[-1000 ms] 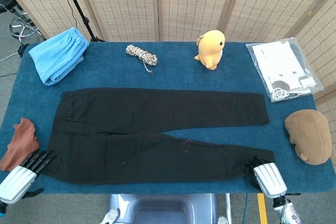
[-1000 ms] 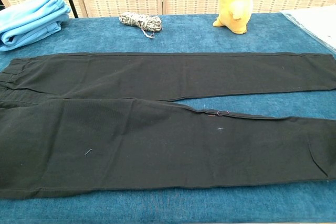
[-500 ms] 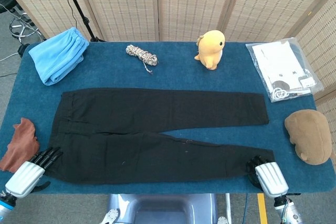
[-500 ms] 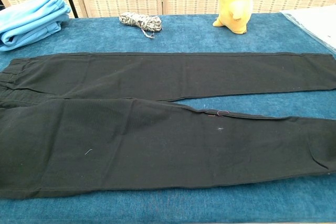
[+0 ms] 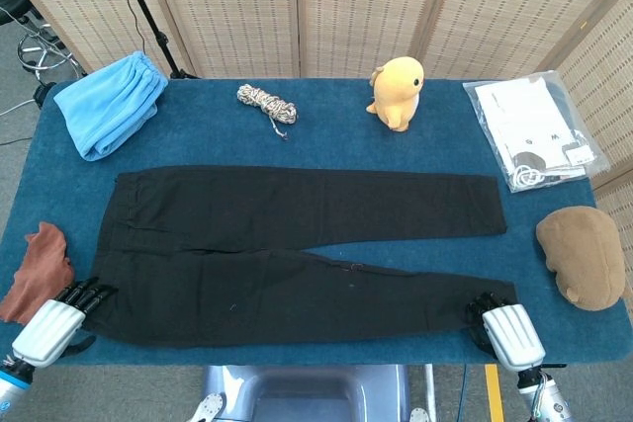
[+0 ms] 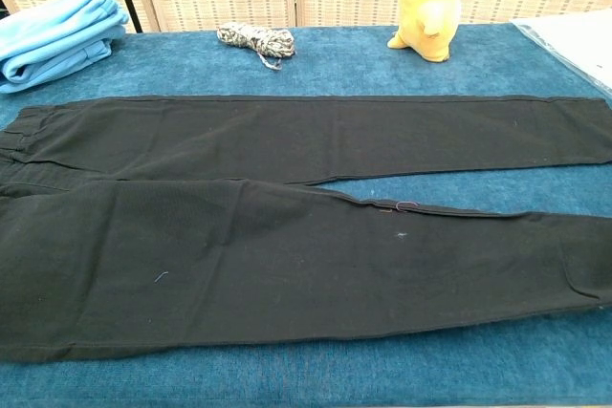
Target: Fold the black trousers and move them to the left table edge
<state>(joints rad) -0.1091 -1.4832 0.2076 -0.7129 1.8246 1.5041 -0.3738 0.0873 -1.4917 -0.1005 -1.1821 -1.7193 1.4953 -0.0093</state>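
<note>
Trousers (image 5: 297, 249) lie flat and unfolded mid-table, legs toward 3 o'clock, so I judge everything is left to do; my left hand (image 5: 59, 315) reaches the waist corner and my right hand (image 5: 504, 328) the hem, grips unclear.

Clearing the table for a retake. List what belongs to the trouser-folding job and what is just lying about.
Job: black trousers, left hand at the waist corner, right hand at the hem.

Lying about: blue folded garment, rope bundle, yellow plush toy, bagged papers, brown plush, brown cloth.
</note>
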